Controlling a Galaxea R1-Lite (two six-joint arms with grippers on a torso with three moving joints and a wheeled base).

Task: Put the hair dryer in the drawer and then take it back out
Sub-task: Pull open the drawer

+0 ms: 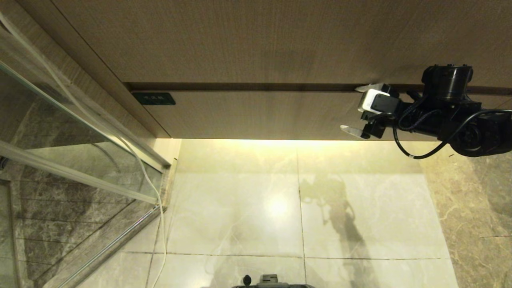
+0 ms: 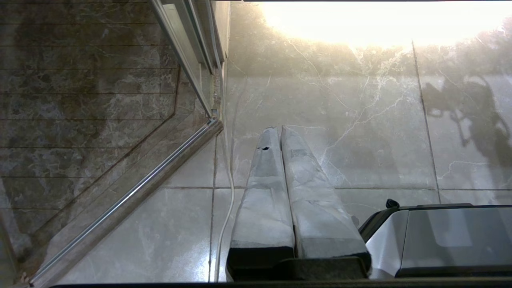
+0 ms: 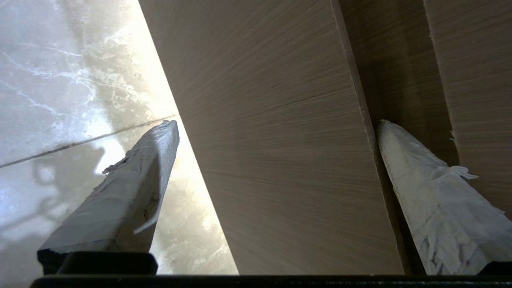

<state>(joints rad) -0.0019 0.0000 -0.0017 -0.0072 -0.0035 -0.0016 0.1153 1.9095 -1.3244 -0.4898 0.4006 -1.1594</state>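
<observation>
Wide light wood-grain drawer (image 1: 256, 114), apparently shut, flat handleless front, small dark label at its left

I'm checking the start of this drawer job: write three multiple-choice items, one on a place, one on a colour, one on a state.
1. Where is the right gripper?
A. at the drawer front's right end
B. on the floor
C. by the glass door

2. What colour is the drawer's small label?
A. red
B. dark green
C. white

3. The drawer is:
A. pulled fully out
B. closed
C. removed

Answers: 1 A, its open fingers straddle the front panel. 2 B, dark green against light wood. 3 B, its front sits flush under the upper panel.
</observation>
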